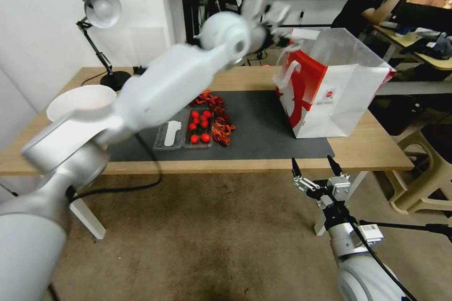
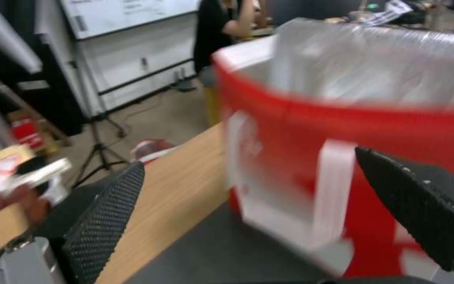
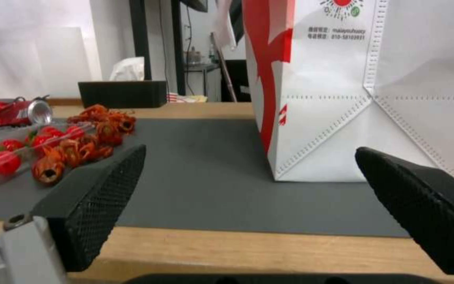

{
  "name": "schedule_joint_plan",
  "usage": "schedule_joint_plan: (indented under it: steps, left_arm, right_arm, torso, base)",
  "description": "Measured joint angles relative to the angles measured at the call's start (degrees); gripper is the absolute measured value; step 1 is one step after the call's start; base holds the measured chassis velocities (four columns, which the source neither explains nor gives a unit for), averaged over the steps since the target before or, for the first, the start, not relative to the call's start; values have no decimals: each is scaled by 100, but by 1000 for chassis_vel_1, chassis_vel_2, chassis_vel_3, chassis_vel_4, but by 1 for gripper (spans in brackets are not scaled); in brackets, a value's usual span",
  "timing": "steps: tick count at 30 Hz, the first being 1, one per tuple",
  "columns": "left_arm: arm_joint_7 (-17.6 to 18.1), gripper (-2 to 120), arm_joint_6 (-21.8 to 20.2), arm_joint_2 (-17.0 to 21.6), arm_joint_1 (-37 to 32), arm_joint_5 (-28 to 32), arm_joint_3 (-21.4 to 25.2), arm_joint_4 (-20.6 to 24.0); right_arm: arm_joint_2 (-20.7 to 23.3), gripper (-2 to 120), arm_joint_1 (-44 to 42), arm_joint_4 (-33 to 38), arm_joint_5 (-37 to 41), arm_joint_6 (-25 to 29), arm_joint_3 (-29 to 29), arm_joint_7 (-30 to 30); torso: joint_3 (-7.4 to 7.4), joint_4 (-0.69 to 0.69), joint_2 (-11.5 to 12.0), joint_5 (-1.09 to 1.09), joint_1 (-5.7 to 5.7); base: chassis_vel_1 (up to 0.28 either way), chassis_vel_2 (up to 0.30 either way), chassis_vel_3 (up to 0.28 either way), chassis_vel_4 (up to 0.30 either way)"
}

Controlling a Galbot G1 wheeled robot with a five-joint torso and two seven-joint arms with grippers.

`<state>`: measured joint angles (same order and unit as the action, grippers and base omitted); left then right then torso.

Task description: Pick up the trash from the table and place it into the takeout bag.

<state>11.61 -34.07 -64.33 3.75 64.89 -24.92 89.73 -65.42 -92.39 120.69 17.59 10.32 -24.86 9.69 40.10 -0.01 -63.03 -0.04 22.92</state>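
Long light-wood table (image 1: 372, 150) with a dark grey rectangular mat (image 1: 263, 127) along its middle. Large upright white paper takeout bag with red side panels and flat white handles (image 1: 339, 99) standing on the mat's right end, near the table's right edge, mouth open, small round red logo facing the front edge. Left gripper (image 2: 248, 205) raised at the bag's far left upper corner, just beside the rim; textured black fingers (image 2: 106, 221) spread apart, nothing between them. Right gripper (image 1: 316, 167) low, in front of the table's front edge, below the bag; fingers (image 3: 95, 201) wide apart and empty, pointed at the bag's base. Crushed red can (image 3: 14, 112) lying on its side at the mat's far side, toward the left. Clear plastic tray of small red fruit (image 1: 195, 129) near the mat's front left, with a scatter of reddish-orange scraps (image 1: 221, 129) just beside it. Large white plastic basin (image 1: 80, 101) near the left edge. Black desk lamp (image 1: 101, 33) on the far left corner.
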Motion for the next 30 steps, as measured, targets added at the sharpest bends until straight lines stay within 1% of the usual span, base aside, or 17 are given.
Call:
schedule_joint_plan:
  steps: [1, 5, 6, 9, 10, 12, 14, 16, 17, 19, 20, 21, 23, 24, 25, 27, 30]
  left_arm:
    - [0, 99, 0, 0, 0, 0, 0, 0]
    - [105, 100, 287, 989, -1018, -475, 763, 964]
    - [105, 100, 287, 989, -1018, -475, 763, 964]
    - [-49, 100, 671, 1513, -1955, -655, 1556, 1511]
    - [-49, 100, 671, 1513, -1955, -655, 1556, 1511]
    - [-114, 100, 1079, 1758, -2883, -739, 2174, 1899]
    - [-164, 100, 1292, 1838, -3298, -810, 2468, 2031]
    - [-232, 100, 1979, 1994, -4354, -1192, 3137, 2295]
    - [-232, 100, 1979, 1994, -4354, -1192, 3137, 2295]
    - [-118, 100, 2594, 1988, -4928, -1584, 3347, 2322]
    - [-118, 100, 2594, 1988, -4928, -1584, 3347, 2322]
    - [-28, 100, 3042, 1903, -5182, -1777, 3351, 2246]
    - [48, 100, 3649, 1756, -5433, -1942, 3331, 2126]
    - [209, 100, 4137, 1677, -5680, -2121, 3405, 2090]
    - [209, 100, 4137, 1677, -5680, -2121, 3405, 2090]
    - [429, 100, 4746, 1544, -6078, -2410, 3625, 2072]
    - [352, 100, 5163, 1332, -6877, -2782, 4112, 2165]
  right_arm:
    - [0, 100, 0, 0, 0, 0, 0, 0]
    - [24, 100, -36, 10, -1, 3, 3, -4]
    - [24, 100, -36, 10, -1, 3, 3, -4]
    - [23, 100, -45, 35, -1, 9, 11, -8]
    - [23, 100, -45, 35, -1, 9, 11, -8]
    - [1, 100, -51, 57, -5, 13, 26, -13]
    - [-7, 100, -54, 66, -6, 15, 32, -17]
    - [-23, 100, -76, 94, -12, 33, 35, -31]
    - [-23, 100, -76, 94, -12, 33, 35, -31]
    - [-67, 100, -175, 150, -36, 60, -29, -42]
    - [-67, 100, -175, 150, -36, 60, -29, -42]
    - [-177, 100, -399, 245, -109, 114, -172, -53]
    - [-353, 100, -748, 413, -206, 190, -375, -77]
    - [-396, 100, -827, 474, -233, 204, -434, -86]
    - [-396, 100, -827, 474, -233, 204, -434, -86]
    - [-423, 100, -853, 499, -251, 204, -446, -91]
    - [-440, 100, -862, 499, -273, 204, -438, -97]
  torso:
    - [0, 0, 0, 0, 0]
    - [0, 4, -1, 0, 0]
    - [0, 4, -1, 0, 0]
    - [-1, 1, -1, 1, 0]
    - [-1, 1, -1, 1, 0]
    - [-1, 0, -1, 0, -1]
    - [0, -1, 0, -2, 0]
    - [-1, 3, -1, 6, -1]
    - [-1, 3, -1, 6, -1]
    - [-1, 8, 0, 2, -1]
    - [-1, 8, 0, 2, -1]
    - [-1, 7, 0, 5, -1]
    - [0, -12, -1, -3, -1]
    - [-1, -11, -1, 3, -1]
    - [-1, -11, -1, 3, -1]
    - [-1, -4, 0, 5, -1]
    - [0, 2, 0, 4, -1]
  base:
    - [0, 0, 0, 0]
    - [0, 0, 0, 0]
    - [0, 0, 0, 0]
    - [0, 0, 0, 0]
    - [0, 0, 0, 0]
    - [0, 0, 0, 0]
    - [0, 0, 0, 0]
    - [0, 0, 0, 0]
    - [0, 0, 0, 0]
    - [0, 0, 0, 0]
    - [0, 0, 0, 0]
    - [0, 0, 0, 0]
    - [0, 0, 0, 0]
    - [0, 0, 0, 0]
    - [0, 0, 0, 0]
    - [0, 0, 0, 0]
    - [0, 0, 0, 0]
